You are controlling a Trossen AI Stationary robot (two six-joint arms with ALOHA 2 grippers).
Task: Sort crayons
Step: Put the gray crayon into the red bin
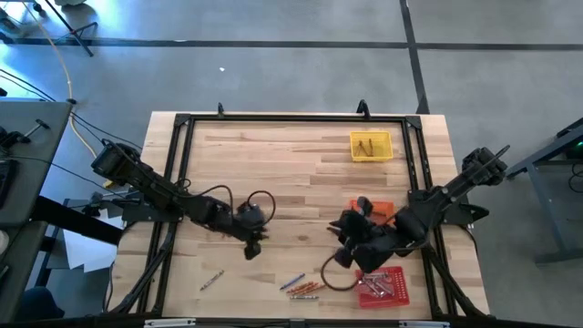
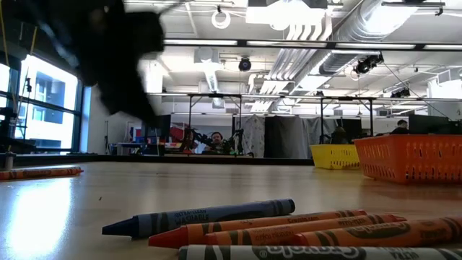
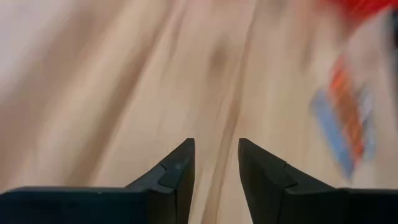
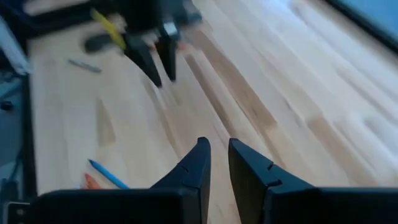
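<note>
The left wrist view is smearing the crayons (image 3: 345,121) into vague orange and blue streaks. In the low view, the nearest grey crayon (image 2: 317,253) is running off the lower edge, and a dark arm (image 2: 115,50) is blurring overhead.

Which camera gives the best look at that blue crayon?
The low view: the blue crayon lies close, wrapper visible. The high view shows a tiny sliver; the right wrist view shows it at an edge; the left wrist view only a blur.
</note>
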